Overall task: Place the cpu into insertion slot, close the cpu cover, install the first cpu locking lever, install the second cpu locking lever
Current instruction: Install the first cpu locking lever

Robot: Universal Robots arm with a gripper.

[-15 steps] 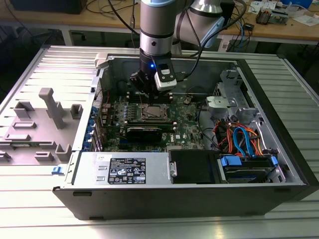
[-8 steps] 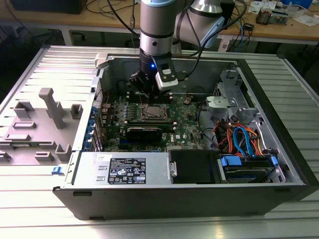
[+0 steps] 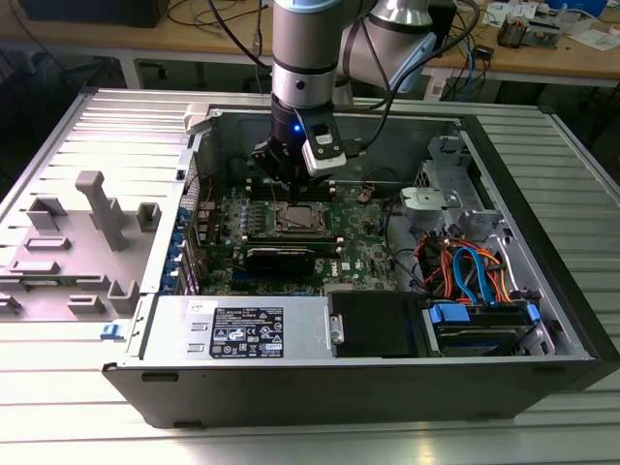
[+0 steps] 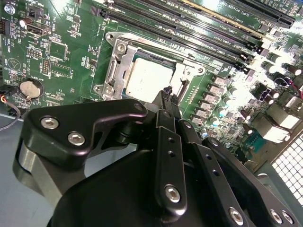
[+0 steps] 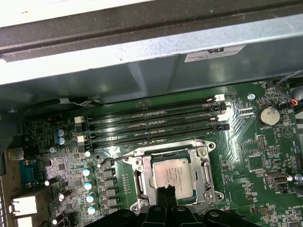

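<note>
The cpu (image 5: 173,178) sits beneath the lowered cpu cover (image 5: 147,176) as the clenched tool (image 3: 291,199) hovers at its twelve o'clock edge in the exterior view, apparently on the first-lever step, which demands fine alignment.

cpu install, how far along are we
Done: the cpu sits in its slot on the motherboard. In hand: the gripper tip is down at the cpu's edge, by the cpu cover. Left: I cannot tell whether the cover is fully shut and latched.
</note>
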